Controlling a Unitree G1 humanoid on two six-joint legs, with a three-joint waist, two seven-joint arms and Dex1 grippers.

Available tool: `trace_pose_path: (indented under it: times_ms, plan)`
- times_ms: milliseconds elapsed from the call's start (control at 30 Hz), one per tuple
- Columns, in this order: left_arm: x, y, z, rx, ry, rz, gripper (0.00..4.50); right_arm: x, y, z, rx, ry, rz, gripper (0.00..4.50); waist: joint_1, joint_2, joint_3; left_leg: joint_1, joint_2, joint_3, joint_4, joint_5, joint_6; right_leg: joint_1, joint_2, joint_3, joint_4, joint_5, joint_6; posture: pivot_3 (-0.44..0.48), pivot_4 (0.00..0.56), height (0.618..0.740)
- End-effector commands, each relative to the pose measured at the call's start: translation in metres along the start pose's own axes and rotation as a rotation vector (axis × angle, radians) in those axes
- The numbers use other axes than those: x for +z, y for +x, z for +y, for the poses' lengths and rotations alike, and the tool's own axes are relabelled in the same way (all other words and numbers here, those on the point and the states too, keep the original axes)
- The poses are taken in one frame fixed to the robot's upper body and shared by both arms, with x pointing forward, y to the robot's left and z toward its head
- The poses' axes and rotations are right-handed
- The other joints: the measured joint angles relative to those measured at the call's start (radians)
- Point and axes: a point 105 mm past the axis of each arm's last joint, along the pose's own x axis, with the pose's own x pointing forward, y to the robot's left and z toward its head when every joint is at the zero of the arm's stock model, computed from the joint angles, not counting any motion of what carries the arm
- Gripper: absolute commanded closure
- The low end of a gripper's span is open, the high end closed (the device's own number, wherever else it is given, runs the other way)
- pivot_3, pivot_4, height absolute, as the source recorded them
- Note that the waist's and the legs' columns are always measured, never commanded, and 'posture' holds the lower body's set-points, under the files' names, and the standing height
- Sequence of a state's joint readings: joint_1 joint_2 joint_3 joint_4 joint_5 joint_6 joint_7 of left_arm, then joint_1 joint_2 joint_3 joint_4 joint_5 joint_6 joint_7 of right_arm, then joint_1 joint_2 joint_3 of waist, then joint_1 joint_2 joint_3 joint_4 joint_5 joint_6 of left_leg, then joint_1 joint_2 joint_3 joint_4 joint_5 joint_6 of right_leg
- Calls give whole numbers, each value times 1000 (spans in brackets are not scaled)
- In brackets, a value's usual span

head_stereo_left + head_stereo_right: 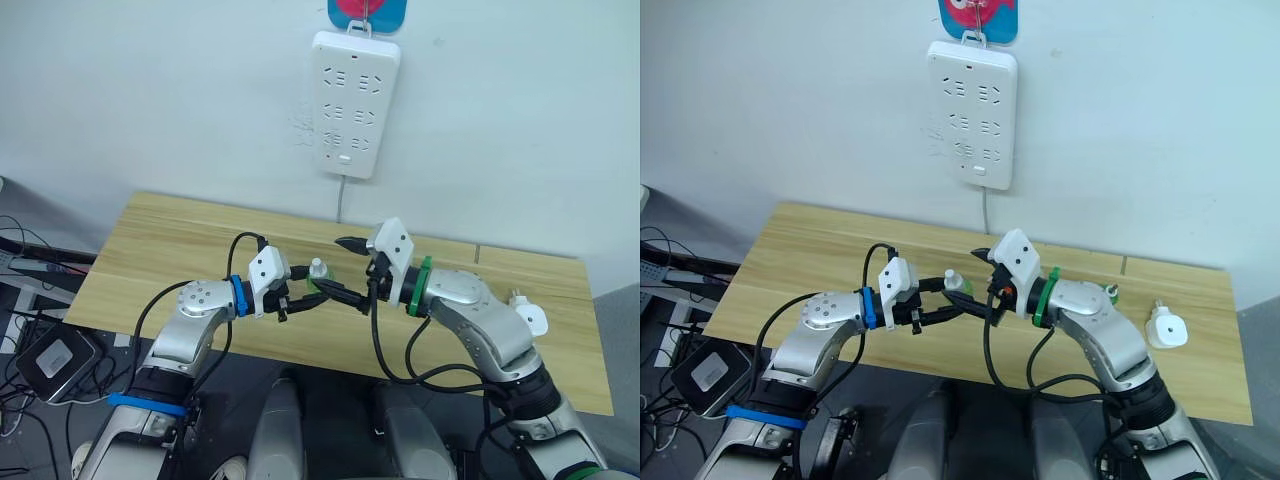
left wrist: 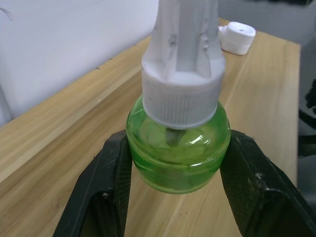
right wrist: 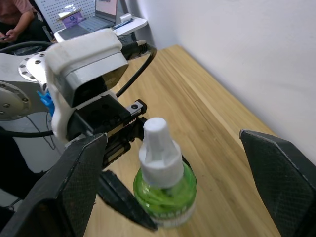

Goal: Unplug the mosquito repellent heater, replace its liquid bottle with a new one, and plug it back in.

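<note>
My left gripper [image 2: 177, 170] is shut on a green liquid bottle [image 2: 177, 148] with a white ribbed cap, holding it upright by the body just above the wooden table [image 1: 180, 250]. My right gripper [image 3: 177, 182] faces it with its fingers [image 3: 281, 173] wide open on either side of the bottle [image 3: 165, 190], apart from it. In the head views both grippers meet over the table's front middle, around the bottle [image 1: 958, 287]. The mosquito repellent heater [image 1: 1167, 328], small, white and rounded, lies unplugged on the table at the right.
A long white power strip [image 1: 355, 105] hangs on the wall above the table's back edge, its cord running down. A small green-topped item [image 1: 1110, 292] peeks from behind my right arm. Cables and a black box [image 1: 60, 358] lie on the floor at the left.
</note>
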State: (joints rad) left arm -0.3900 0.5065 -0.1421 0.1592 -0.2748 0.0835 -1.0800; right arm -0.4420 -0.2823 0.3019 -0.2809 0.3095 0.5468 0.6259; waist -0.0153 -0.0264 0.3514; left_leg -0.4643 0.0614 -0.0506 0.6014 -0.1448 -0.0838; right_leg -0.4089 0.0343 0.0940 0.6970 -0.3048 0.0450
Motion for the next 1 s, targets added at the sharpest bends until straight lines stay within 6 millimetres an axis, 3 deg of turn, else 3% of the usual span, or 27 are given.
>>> trace_pose_path:
  times_ms: [33, 67, 167, 433, 567, 667, 800, 900, 1000]
  plan:
    - [19, 4, 2, -8, 15, -56, 2298, 1, 4, 3, -10, -21, -26, 0, 0, 0, 0, -1, 0, 0, 0, 0, 0, 0, 0, 0, 0, 0, 0, 30, 282, 740]
    - [20, 5, 1, -15, 15, -56, 2298, 0, 4, 2, -14, -19, -23, 0, -2, 0, 0, -1, 0, 0, 0, 0, 0, -1, 0, -1, 0, 0, 0, 28, 282, 740]
    - [20, 5, 0, -26, 12, -53, 2298, -3, 4, 1, -24, -11, -23, 622, -5, 0, 0, -2, 0, -1, 0, 0, 0, -2, 0, -1, 1, 1, -2, 28, 283, 740]
    - [18, 4, -4, -30, 14, -46, 2298, 0, 2, 1, -15, 8, -45, 3450, -10, -1, -1, -2, 0, -1, 1, 0, 0, -2, 0, -2, 2, 1, -2, 40, 279, 740]
    - [18, 4, -12, -54, 15, -46, 2298, 3, 1, 7, 28, 25, -63, 3448, -10, -1, -1, -2, 0, -2, 1, 0, 0, -1, 0, -2, 2, 1, -2, 53, 278, 740]
    - [18, 6, -34, -151, 54, -33, 2298, 6, 2, 16, 121, 20, -75, 3448, -10, -1, -3, -2, 0, -2, 1, 0, 0, -1, 0, -2, 2, 2, -3, 64, 269, 740]
    - [18, 5, -64, -329, 128, -8, 2298, 14, -1, 44, 443, -15, -88, 3448, -10, -1, -8, -2, 1, -3, 1, 1, -1, -1, 0, -4, 3, 3, -5, 76, 238, 740]
    - [23, 1, -67, -416, 156, 1, 2298, 11, -13, 55, 708, -92, -35, 3448, -8, -1, -10, -2, 0, -3, 3, 2, -2, -1, 0, -5, 3, 5, -6, 81, 219, 740]
    - [22, -3, -67, -460, 164, 18, 2298, 6, -17, 51, 833, -157, 8, 3448, -9, -2, -23, -2, 0, -4, 6, 2, -2, 1, 0, -6, 2, 5, -5, 80, 212, 740]
